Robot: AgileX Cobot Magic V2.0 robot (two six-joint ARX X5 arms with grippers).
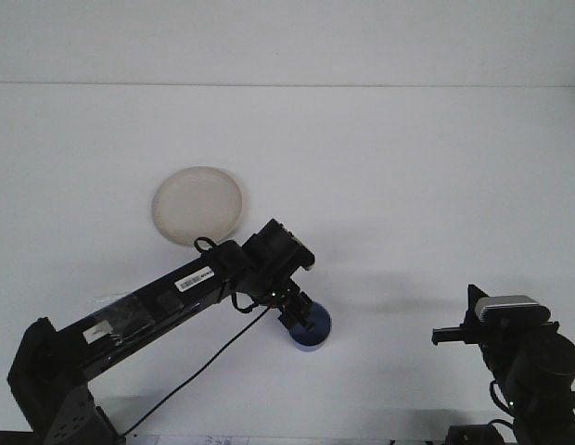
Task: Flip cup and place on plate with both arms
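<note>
left gripper down over blue cup, can't tell if pinching. right gripper off to the side, state unclear. plate bare.

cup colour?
Blue cup, seen in the front view, partly under the left gripper.

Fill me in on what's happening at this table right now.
The left arm is stretched out over the white table, with the left gripper down at the small blue cup, which stands with its opening up. The round beige plate lies bare, on the left, away from the cup. The right gripper hangs off to the right, away from both.
</note>
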